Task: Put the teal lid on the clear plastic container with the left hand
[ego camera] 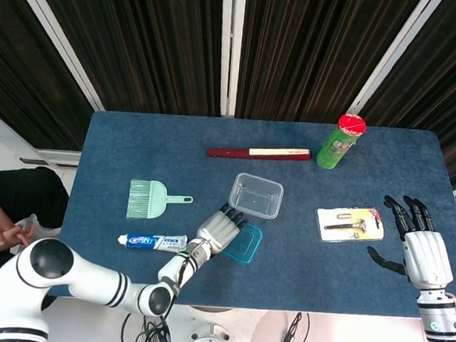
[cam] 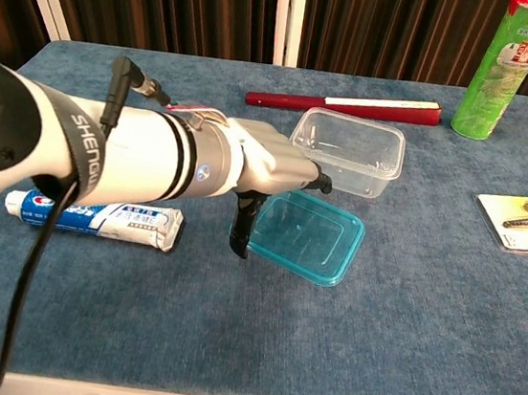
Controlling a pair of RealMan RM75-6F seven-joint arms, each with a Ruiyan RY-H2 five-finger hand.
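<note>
The left robot hand (cam: 272, 174) has a silver metal back and black fingers; its glossy white forearm carries black bands, grey "SHENG" lettering and a black cable. The right robot hand (ego camera: 424, 251) matches.

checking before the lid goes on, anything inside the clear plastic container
The clear plastic container looks empty; blue table shows through. The left hand hides only its near-left corner in chest view.

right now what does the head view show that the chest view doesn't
Only the head view shows the right hand, open at the table's right edge, the green brush, and a seated person at the far left. Only the chest view shows the left thumb pointing down beside the teal lid. Both show the left hand over the lid, the container, toothpaste, can and razor card.
</note>
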